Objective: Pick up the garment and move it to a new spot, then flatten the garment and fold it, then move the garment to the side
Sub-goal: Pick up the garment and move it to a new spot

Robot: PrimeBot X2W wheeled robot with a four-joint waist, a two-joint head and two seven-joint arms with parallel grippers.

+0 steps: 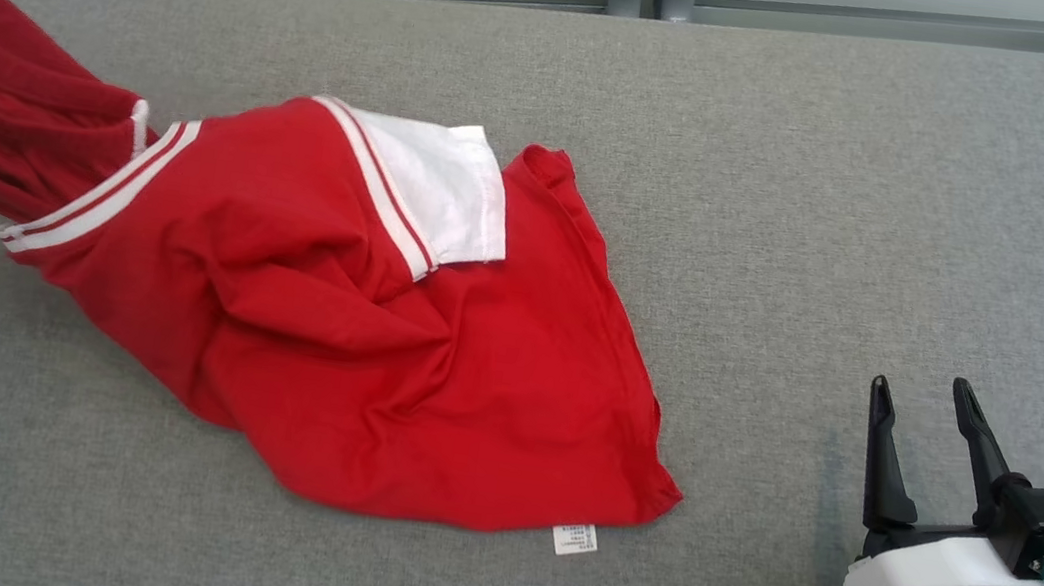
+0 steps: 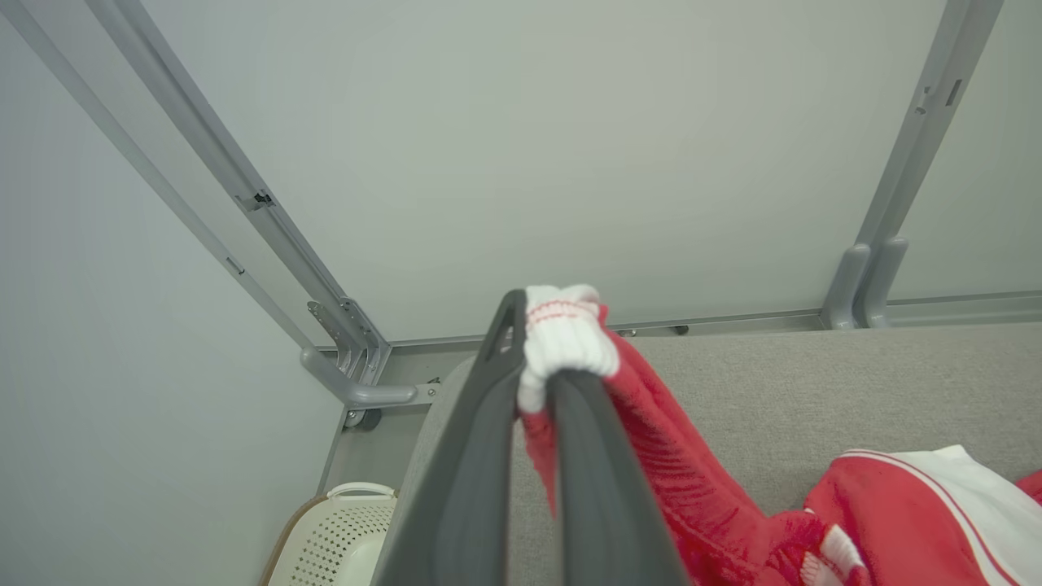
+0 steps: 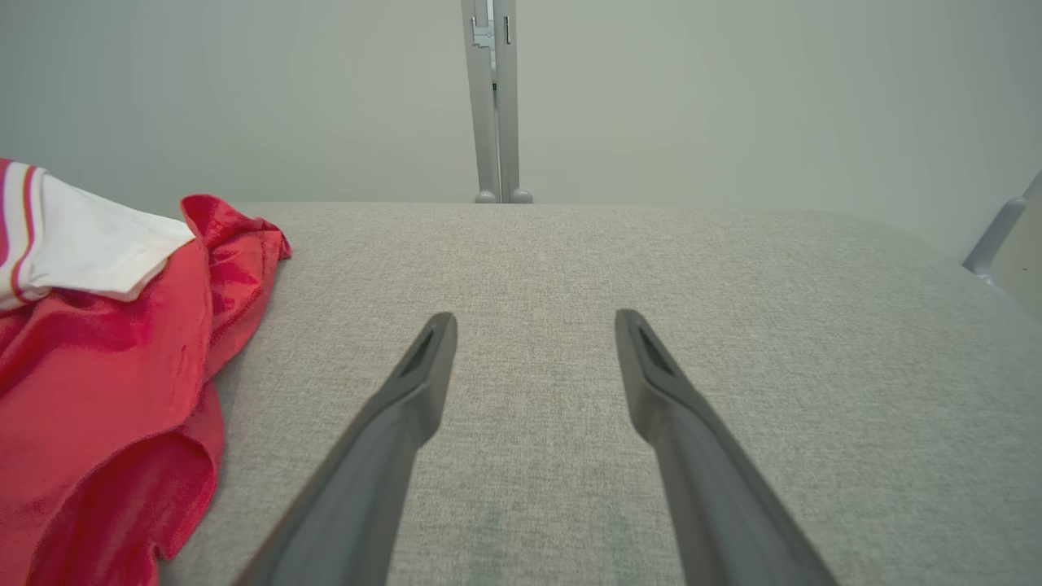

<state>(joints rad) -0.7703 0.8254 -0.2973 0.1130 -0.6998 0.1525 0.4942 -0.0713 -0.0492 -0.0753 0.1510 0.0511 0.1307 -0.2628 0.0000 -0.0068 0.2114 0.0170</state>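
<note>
The garment (image 1: pixel 375 334) is a red shirt with a white section and red-and-white striped trim, lying crumpled on the grey padded table (image 1: pixel 801 168). Its left part is pulled up off the table toward the head view's upper left corner. My left gripper (image 2: pixel 541 342) is shut on a bunched white cuff and red cloth of the garment (image 2: pixel 651 456), held above the table's left end. My right gripper (image 1: pixel 922 396) hovers open over bare table to the right of the garment, nothing between its fingers. The right wrist view has the garment (image 3: pixel 98 366) at its left.
A white care label (image 1: pixel 574 538) sticks out from the garment's near hem. A cream perforated basket (image 2: pixel 342 537) stands on the floor beyond the table's left end. Grey frame posts (image 3: pixel 492 98) rise behind the table against a pale wall.
</note>
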